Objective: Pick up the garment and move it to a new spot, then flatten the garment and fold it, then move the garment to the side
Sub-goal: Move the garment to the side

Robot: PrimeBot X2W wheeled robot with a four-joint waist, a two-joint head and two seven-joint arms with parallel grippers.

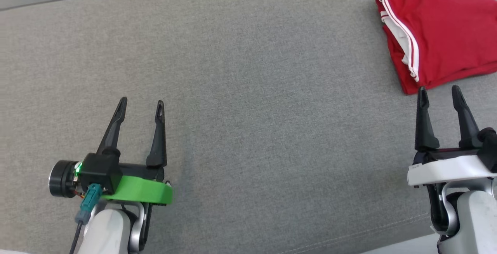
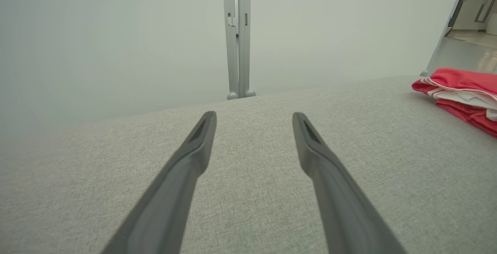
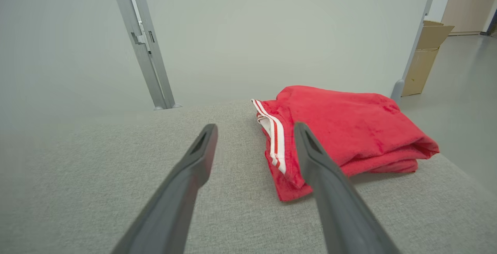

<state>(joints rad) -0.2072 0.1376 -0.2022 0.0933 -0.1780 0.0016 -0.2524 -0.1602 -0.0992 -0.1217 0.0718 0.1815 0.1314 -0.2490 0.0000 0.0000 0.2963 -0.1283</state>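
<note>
Garment: folded, just beyond my right gripper | my left gripper well apart | both finger pairs spread, empty

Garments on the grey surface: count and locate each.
1. The folded red garment with white stripes lies far right on the grey fabric surface, just beyond the right gripper. Others may lie off-frame.

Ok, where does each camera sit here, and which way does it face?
Head view: on the head, looking down at the grey cushion; left fingers and right fingers show, open.
Left wrist view: left wrist, looking along its fingers across the cushion toward a pale wall.
Right wrist view: right wrist, looking along its fingers at the red garment.
Shared: the red garment shows in all three.
</note>
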